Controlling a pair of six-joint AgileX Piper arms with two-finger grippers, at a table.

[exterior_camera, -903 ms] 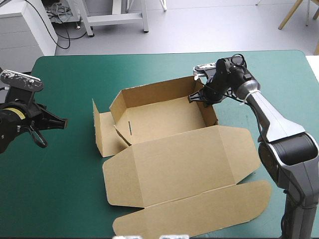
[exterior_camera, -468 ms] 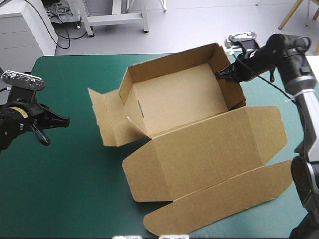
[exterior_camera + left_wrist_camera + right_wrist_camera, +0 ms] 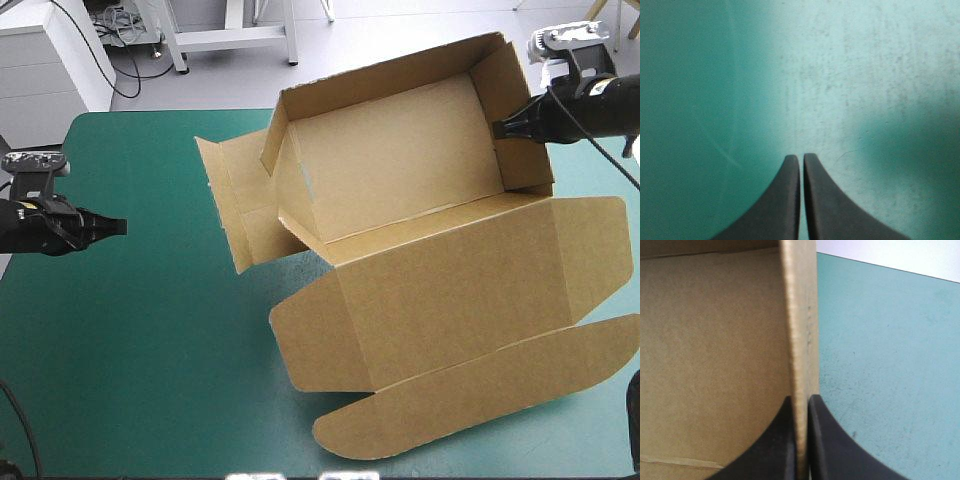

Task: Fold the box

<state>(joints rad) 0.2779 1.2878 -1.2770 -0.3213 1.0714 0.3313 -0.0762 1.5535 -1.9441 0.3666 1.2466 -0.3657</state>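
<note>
- The right hand [image 3: 801,400] is all but shut, pinching the box's right end wall [image 3: 799,330] between its black fingers. Brown board lies on one side of the fingers and the teal-green worktop [image 3: 880,365] on the other.
- Ahead of that hand, the box [image 3: 400,160] is lifted and tilted. It is an open tray hanging from the pinched wall, its open face turned up toward the high camera, over the worktop's far right part.
- Hinged to the tray's near wall, the lid [image 3: 450,285] spreads flat, with its long tuck flap [image 3: 480,400] beyond it. I cannot tell whether any edge touches the worktop.
- On the side of the tray away from the right hand, the left end flap [image 3: 232,205] stands untucked and splayed outward.
- Well apart from the box, the left hand [image 3: 801,159] hovers over bare cover, its fingers closed to a point with nothing between them.
- Risk, as I judge it: the whole box hangs from one thin pinch, so the board may slip out or the wall may bend open. The heavy lid could swing and drag the tray askew, and the left hand is too far off to steady it.
- Earlier the box sat flat on the worktop with the right hand at the same wall. It has since been raised, tilted and carried toward the far right corner, while the left hand has barely shifted.
</note>
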